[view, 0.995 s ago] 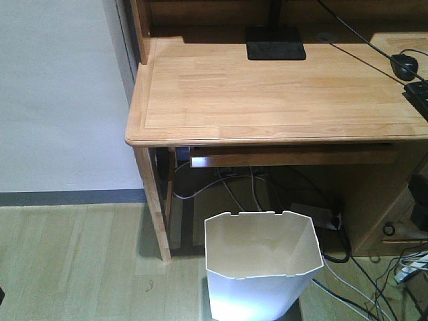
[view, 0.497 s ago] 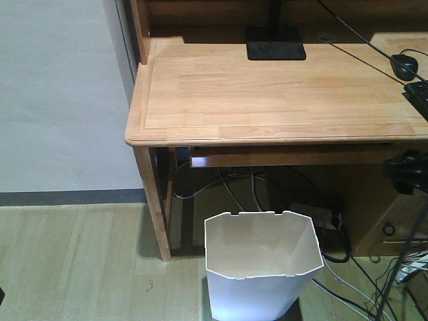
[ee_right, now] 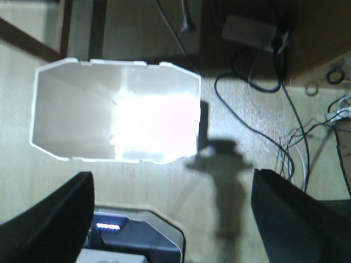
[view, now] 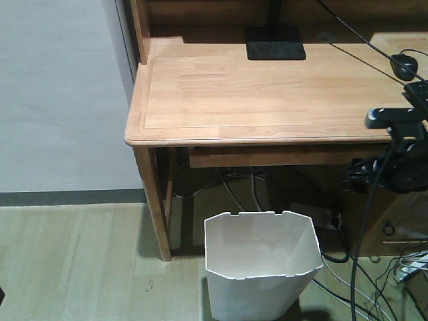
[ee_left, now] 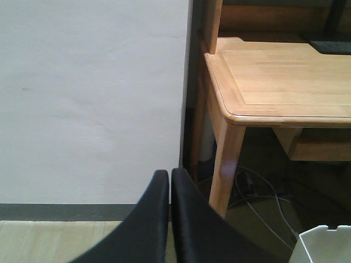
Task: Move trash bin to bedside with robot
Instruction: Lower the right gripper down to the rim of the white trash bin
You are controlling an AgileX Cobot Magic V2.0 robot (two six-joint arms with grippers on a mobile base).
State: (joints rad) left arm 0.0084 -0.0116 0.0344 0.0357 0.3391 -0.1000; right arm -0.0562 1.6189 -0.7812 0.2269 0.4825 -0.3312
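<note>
Free air above trash bin (view: 257, 294); desk (view: 267, 93) behind.

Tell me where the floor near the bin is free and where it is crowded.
Free: the floor left of the bin, bordered by the desk leg and the wall. Crowded: behind and right of the bin, with cables and a power strip.

The left gripper (ee_left: 170, 174) is seen from its wrist camera with its two black fingers (ee_left: 145, 224) pressed together, so that the tips are touching. The right gripper (ee_right: 170, 181) is pointed downward and its fingers (ee_right: 52, 222) are spread wide apart. In the front view the right arm (view: 401, 167) is held raised at the right edge, and a black cable (view: 360, 231) is hung down from it.
</note>
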